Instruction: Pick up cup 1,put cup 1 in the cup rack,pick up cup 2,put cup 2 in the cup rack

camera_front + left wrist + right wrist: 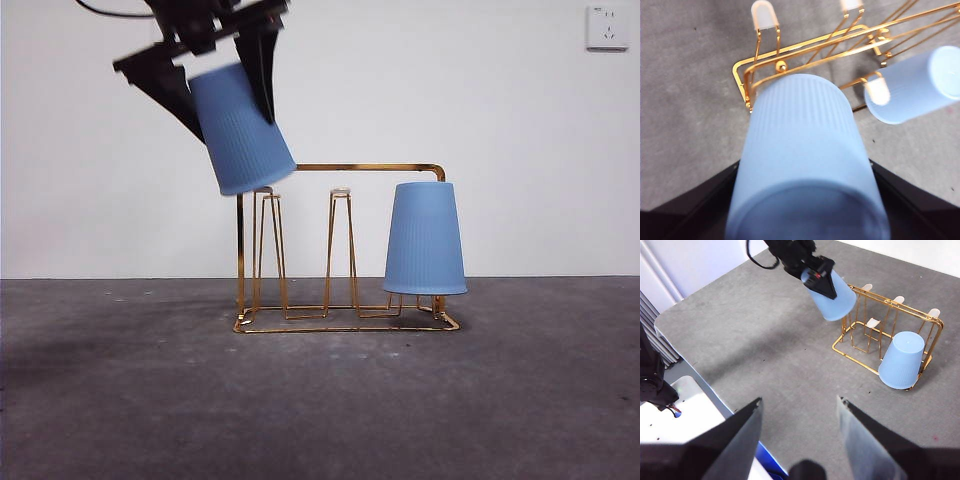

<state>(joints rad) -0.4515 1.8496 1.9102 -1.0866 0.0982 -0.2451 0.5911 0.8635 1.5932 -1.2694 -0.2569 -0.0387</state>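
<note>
My left gripper [232, 120] is shut on a ribbed blue cup [240, 130], held upside down and tilted, above the left end of the gold wire cup rack [340, 167]. The cup's rim hangs just over the left peg's pale tip [263, 190]. In the left wrist view the held cup [805, 165] fills the space between the jaws, with the rack [790, 50] beyond it. A second blue cup [425, 240] sits upside down on the rack's right peg. My right gripper [800, 401] is open and empty, high and far from the rack [860, 352].
The rack stands on a grey table [320, 400] before a white wall with an outlet [607, 27]. The rack's middle peg [340, 191] is bare. The right wrist view shows the table's edge and white equipment [690, 405] beside it.
</note>
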